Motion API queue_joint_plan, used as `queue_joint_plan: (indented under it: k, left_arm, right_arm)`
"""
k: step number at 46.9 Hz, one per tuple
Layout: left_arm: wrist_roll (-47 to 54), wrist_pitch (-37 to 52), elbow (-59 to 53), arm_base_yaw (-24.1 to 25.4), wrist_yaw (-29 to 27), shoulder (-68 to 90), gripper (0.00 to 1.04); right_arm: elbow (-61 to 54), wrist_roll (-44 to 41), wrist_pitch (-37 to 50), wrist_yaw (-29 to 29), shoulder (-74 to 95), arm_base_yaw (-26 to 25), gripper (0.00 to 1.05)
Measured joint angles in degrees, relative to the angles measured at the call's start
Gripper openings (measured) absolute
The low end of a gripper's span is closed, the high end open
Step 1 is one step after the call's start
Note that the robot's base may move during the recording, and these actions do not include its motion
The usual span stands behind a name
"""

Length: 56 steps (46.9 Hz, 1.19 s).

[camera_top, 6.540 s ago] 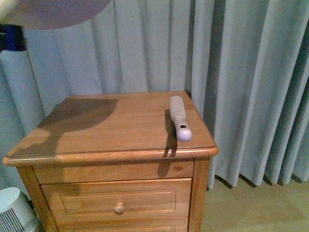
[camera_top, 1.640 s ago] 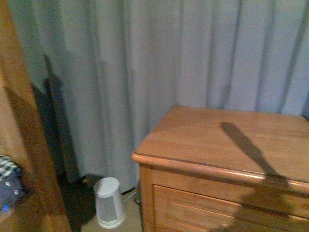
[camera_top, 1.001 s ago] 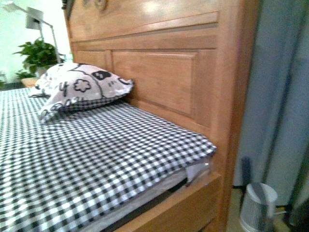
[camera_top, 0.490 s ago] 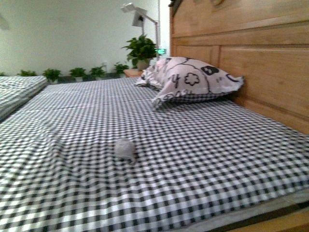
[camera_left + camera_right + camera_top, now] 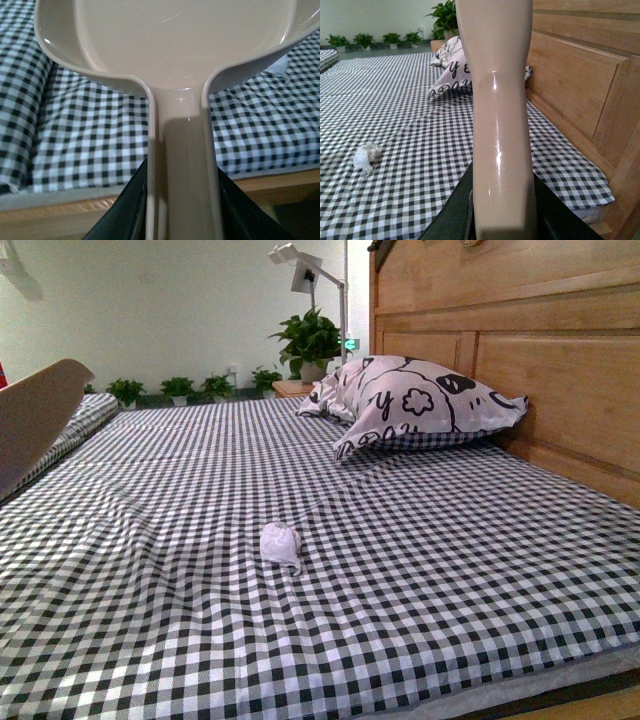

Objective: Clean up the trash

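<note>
**Supervisor:** Report finger state.

**Operator:** I read the left gripper (image 5: 180,205) clamped on the dustpan (image 5: 165,45) handle, and the right gripper (image 5: 502,205) clamped on a beige handle (image 5: 499,115).

**Supervisor:** Trash location?

**Operator:** The trash wad (image 5: 281,543) lay on the checked bedsheet (image 5: 450,570), well ahead of both sets of fingers and touching neither. Half a second earlier the dustpan was out of the front view; its edge had since entered.

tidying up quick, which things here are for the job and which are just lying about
For the job: crumpled white wad; dustpan in left gripper; beige handled tool in right gripper.
Just there: patterned pillow; potted plant; lamp.
</note>
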Motion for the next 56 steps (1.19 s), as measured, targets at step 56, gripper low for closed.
queue_joint_plan:
  k: [56]
  left_arm:
    - [37.9,8.0,19.9,-9.3,9.3,52.2,0.28]
  right_arm:
    - [0.0,0.0,0.0,0.1,0.0,0.0,0.19]
